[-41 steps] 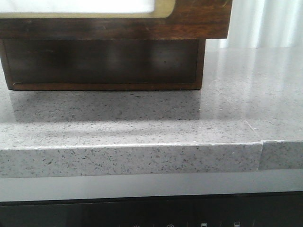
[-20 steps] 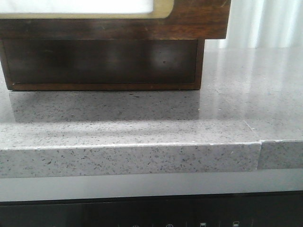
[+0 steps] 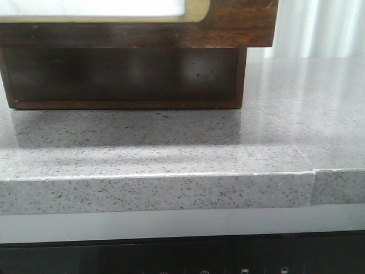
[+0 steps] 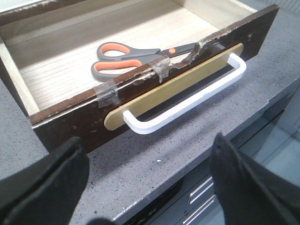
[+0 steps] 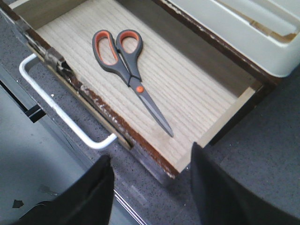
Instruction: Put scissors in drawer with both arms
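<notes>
The scissors [image 4: 131, 58] have dark grey handles with orange-lined loops and lie flat on the pale wood floor of the open drawer [image 4: 75, 126]. They also show in the right wrist view [image 5: 129, 70], blades closed. The drawer's dark brown front has a chipped, taped top edge and a white handle [image 4: 187, 105]. My left gripper [image 4: 147, 187] is open and empty, in front of the drawer front over the counter edge. My right gripper [image 5: 152, 187] is open and empty, above the drawer's front corner [image 5: 164, 164]. The front view shows the dark wooden box and the grey counter and no gripper.
The grey speckled counter [image 3: 171, 148] carries the wooden box; its front edge [image 3: 159, 191] drops to dark cabinet fronts. A cream plastic tray [image 5: 234, 33] sits on top of the box behind the drawer. The white handle also shows in the right wrist view [image 5: 61, 112].
</notes>
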Tool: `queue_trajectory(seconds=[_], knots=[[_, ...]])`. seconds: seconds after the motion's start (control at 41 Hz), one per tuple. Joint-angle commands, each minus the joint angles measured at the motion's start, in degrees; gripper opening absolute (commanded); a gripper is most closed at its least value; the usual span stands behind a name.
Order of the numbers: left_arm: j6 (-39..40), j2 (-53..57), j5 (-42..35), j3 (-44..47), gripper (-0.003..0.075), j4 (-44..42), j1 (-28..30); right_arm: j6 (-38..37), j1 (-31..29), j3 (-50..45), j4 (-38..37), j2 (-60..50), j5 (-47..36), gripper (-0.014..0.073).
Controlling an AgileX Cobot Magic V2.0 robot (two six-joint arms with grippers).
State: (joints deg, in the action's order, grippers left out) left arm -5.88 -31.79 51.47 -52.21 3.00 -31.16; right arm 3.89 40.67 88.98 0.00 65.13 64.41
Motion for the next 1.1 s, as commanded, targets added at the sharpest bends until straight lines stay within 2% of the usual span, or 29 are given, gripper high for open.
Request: queue_trajectory(seconds=[0.0,0.415,0.878,0.951,1.073], knots=[[0.5,-0.4,-4.6,-1.8,0.0526,0.2,-0.4,-0.2,-0.1,-3.3,-0.6,-5.3,-6.0,0.0405],[0.5,-0.4,-4.6,-1.8,0.0526,0.2,-0.4,-0.2,-0.1,-16.2,-0.6,-18.8,-9.1,0.0405],[0.5,-0.4,-4.6,-1.8,0.0526,0.2,-0.4,-0.2,-0.1,-17.7,-0.6,-21.3,-8.4,0.0402],[0.5,-0.4,-4.8,-1.8,0.0526,0.2,-0.4,-0.2,-0.1,-17.7,-0.6,-21.3,-8.4,0.0352],[0.5,-0.4,-4.8,-1.8,0.0510,0.2,-0.4,-0.2,-0.1,-17.7,-0.6,-21.3,-8.4,0.0111]])
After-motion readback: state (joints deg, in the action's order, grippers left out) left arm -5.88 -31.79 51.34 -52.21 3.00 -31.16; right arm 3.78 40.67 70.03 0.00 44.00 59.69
